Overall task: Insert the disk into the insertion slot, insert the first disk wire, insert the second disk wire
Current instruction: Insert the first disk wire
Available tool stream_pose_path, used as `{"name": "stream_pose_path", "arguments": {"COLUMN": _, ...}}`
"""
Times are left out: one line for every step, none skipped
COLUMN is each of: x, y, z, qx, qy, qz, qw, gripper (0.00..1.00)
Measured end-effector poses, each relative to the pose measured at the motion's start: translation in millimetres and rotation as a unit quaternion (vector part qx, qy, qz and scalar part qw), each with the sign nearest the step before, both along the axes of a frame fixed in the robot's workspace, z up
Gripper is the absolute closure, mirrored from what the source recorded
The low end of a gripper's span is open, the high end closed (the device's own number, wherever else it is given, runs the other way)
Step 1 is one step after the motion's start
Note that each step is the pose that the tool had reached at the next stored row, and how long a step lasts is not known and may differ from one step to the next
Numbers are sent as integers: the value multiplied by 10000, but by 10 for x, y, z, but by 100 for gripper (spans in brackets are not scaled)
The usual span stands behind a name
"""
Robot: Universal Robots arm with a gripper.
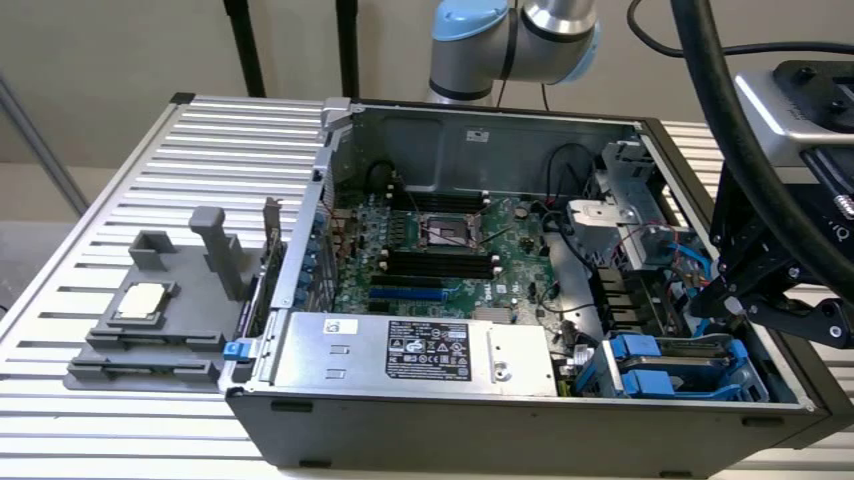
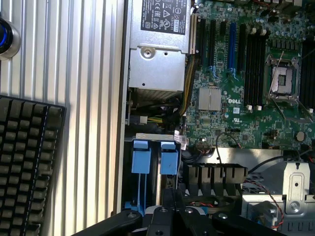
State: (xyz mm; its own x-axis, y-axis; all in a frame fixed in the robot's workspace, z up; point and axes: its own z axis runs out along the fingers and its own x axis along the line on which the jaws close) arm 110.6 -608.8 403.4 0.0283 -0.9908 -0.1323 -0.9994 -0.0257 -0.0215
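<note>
Hanging over the open computer case point(image 1: 534, 440) by its wall at the exterior view's right, our gripper point(image 1: 707, 303) is clenched shut, gripping nothing we can see. Close beneath it sits the one insertion slot point(image 1: 687, 368), its two blue latches point(image 2: 140, 161) side by side, hemmed between case wall and power supply point(image 1: 414, 350).

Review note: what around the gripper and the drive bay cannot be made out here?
Exterior view: the gripper is partly cut off by the picture's right edge; anything held cannot be told.
Wrist view: the gripper body covers the insertion slot's near end; whether a disk is seated cannot be told.
Exterior view: wires beside the slot are too small to trace.
</note>
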Motion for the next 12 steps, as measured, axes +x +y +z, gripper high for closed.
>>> {"name": "stream_pose_path", "arguments": {"x": 0, "y": 0, "z": 0, "qx": 0, "qy": 0, "qz": 0, "qw": 10000, "gripper": 87}}
{"name": "stream_pose_path", "arguments": {"x": 0, "y": 0, "z": 0, "qx": 0, "qy": 0, "qz": 0, "qw": 10000, "gripper": 87}}
{"name": "stream_pose_path", "arguments": {"x": 0, "y": 0, "z": 0, "qx": 0, "qy": 0, "qz": 0, "qw": 10000, "gripper": 87}}
{"name": "stream_pose_path", "arguments": {"x": 0, "y": 0, "z": 0, "qx": 0, "qy": 0, "qz": 0, "qw": 10000, "gripper": 87}}
{"name": "stream_pose_path", "arguments": {"x": 0, "y": 0, "z": 0, "qx": 0, "qy": 0, "qz": 0, "qw": 10000, "gripper": 87}}
{"name": "stream_pose_path", "arguments": {"x": 0, "y": 0, "z": 0, "qx": 0, "qy": 0, "qz": 0, "qw": 10000, "gripper": 87}}
{"name": "stream_pose_path", "arguments": {"x": 0, "y": 0, "z": 0, "qx": 0, "qy": 0, "qz": 0, "qw": 10000, "gripper": 87}}
{"name": "stream_pose_path", "arguments": {"x": 0, "y": 0, "z": 0, "qx": 0, "qy": 0, "qz": 0, "qw": 10000, "gripper": 87}}
{"name": "stream_pose_path", "arguments": {"x": 0, "y": 0, "z": 0, "qx": 0, "qy": 0, "qz": 0, "qw": 10000, "gripper": 87}}
{"name": "stream_pose_path", "arguments": {"x": 0, "y": 0, "z": 0, "qx": 0, "qy": 0, "qz": 0, "qw": 10000, "gripper": 87}}
{"name": "stream_pose_path", "arguments": {"x": 0, "y": 0, "z": 0, "qx": 0, "qy": 0, "qz": 0, "qw": 10000, "gripper": 87}}
{"name": "stream_pose_path", "arguments": {"x": 0, "y": 0, "z": 0, "qx": 0, "qy": 0, "qz": 0, "qw": 10000, "gripper": 87}}
